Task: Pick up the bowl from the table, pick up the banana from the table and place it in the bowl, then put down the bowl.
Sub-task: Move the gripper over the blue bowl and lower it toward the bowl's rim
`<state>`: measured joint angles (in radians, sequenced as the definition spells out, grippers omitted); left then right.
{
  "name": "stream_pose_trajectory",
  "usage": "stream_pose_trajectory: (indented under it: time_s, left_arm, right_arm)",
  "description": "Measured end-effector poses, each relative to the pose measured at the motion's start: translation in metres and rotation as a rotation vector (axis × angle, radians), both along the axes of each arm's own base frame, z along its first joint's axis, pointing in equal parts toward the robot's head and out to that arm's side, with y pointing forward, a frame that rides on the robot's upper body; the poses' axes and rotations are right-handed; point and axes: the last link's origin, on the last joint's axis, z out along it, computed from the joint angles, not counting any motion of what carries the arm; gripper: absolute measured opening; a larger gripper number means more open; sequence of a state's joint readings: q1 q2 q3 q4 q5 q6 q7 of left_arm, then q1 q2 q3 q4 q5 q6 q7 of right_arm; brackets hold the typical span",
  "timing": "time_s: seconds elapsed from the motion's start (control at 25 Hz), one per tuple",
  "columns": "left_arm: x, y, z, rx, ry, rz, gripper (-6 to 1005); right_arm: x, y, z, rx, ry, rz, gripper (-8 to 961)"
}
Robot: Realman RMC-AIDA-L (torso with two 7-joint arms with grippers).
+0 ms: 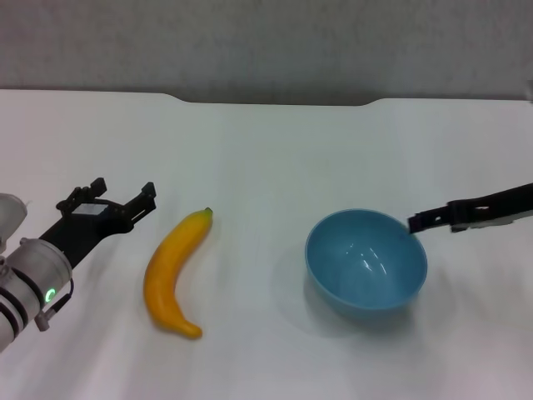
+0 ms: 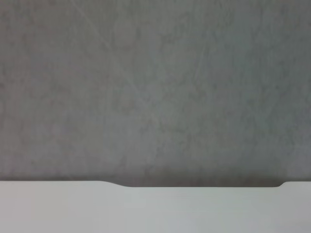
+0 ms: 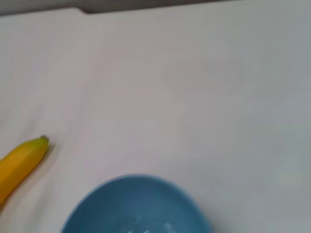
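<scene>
The table point(image 1: 266, 150) is the largest thing here: a plain white top filling most of the head view, with a shallow notch in its far edge. Beyond that edge rises a grey wall point(image 2: 155, 87), which takes up nearly all of the left wrist view.

The bowl point(image 1: 366, 262) sits on the table right of centre, light blue, glossy and bare inside. It sits level. The right wrist view shows its far rim with white table beyond.

The banana point(image 1: 173, 273) lies flat on the table left of centre, well apart from the bowl. Its dark stem tip points far and slightly right; its blunt end lies near.

The left gripper point(image 1: 125, 202) hovers at the left, just left of the banana and clear of it, its fingers spread apart with nothing between them.

The right gripper point(image 1: 414, 222) reaches in from the right edge, its tip at the bowl's far-right rim. Whether its fingers have closed on the rim cannot be told from these views.
</scene>
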<state>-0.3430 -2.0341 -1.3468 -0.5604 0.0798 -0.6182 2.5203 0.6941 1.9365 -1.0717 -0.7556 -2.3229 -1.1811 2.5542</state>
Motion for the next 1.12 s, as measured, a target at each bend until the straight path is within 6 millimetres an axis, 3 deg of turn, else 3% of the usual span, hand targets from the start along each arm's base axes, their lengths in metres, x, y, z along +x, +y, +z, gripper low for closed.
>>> stream_pose_trajectory:
  time_s: [0.2,0.44,0.8,1.12]
  left_arm:
    - [0.003,0.001,0.000,0.002,-0.003,-0.007,906]
    - [0.004,0.002,0.001,0.004,-0.005,-0.012,907]
    - [0.009,0.002,-0.002,-0.007,-0.002,-0.028,907]
    - [0.014,0.004,-0.003,-0.010,-0.003,-0.041,907]
  right_arm:
    - [-0.012,-0.002,-0.017,-0.060,-0.001,0.018,817]
    - [-0.009,-0.008,-0.033,-0.107,-0.026,-0.005,808]
    - [-0.004,-0.005,-0.033,-0.083,-0.039,-0.011,796]
    - [0.014,-0.007,-0.043,-0.060,-0.101,-0.040,786]
